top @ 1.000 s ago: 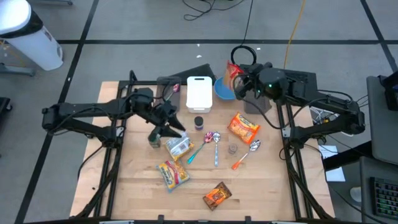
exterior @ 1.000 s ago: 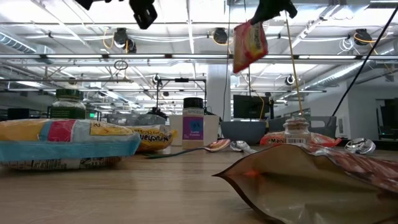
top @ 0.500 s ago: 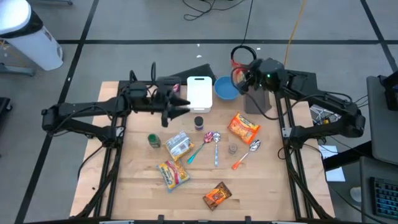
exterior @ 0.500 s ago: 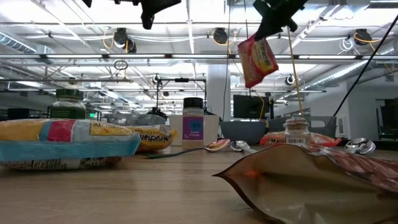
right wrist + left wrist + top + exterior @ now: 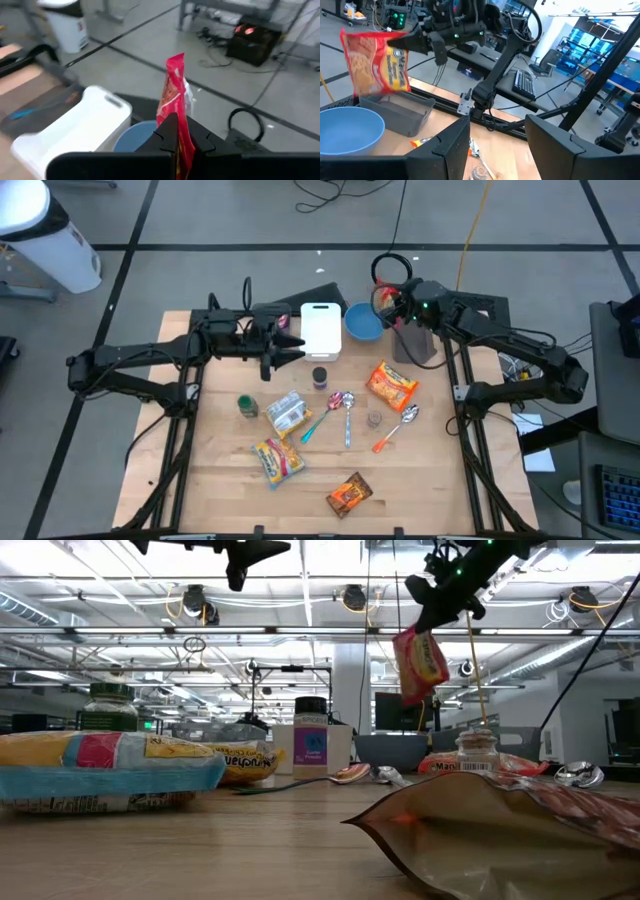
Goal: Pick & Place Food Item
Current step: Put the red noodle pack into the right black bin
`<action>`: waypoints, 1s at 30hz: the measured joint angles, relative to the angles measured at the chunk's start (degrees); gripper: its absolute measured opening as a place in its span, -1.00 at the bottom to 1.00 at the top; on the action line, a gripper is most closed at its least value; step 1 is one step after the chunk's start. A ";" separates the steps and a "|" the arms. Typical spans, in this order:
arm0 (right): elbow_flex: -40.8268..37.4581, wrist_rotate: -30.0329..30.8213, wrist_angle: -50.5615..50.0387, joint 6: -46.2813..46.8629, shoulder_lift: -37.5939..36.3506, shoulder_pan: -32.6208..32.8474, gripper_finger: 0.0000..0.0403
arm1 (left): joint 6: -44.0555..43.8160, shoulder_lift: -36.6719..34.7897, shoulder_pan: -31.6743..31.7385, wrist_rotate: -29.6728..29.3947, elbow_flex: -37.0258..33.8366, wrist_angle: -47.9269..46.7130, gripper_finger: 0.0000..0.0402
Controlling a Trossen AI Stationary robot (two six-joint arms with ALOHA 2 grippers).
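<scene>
**Q:** Halfway yet?

**Me:** I'd say so. Going left to right: my left gripper (image 5: 297, 350) hangs empty with fingers half open, beside the white board (image 5: 320, 330). My right gripper (image 5: 385, 305) pinches the red snack bag (image 5: 420, 664) by its top edge, up in the air by the blue bowl (image 5: 362, 325). Bag dangles crinkled, tilted. Setting it down is what's left.

You can't read the red packet's (image 5: 174, 107) print in the blurred right wrist view; its lower part is hidden between the right pincer's (image 5: 176, 131) fingers.
</scene>
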 joint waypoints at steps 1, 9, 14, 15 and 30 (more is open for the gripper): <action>0.00 0.06 0.09 -0.07 -0.20 -0.02 -1.00 | 0.08 0.00 0.00 0.00 0.00 -0.08 0.00; 0.00 4.81 -2.93 -0.06 -1.92 0.01 -1.00 | 1.07 0.00 0.00 0.00 0.02 -2.77 0.00; 0.00 7.61 -5.13 1.53 -3.64 0.00 -1.00 | 1.44 0.00 0.02 -0.02 0.02 -3.13 0.00; 0.00 7.71 -5.48 1.57 -3.91 0.02 -1.00 | 1.57 0.00 0.02 -0.02 0.02 -3.12 0.00; -5.52 12.17 -9.64 10.23 -4.85 0.09 -1.00 | 1.90 0.00 0.07 -0.14 0.04 -3.23 0.00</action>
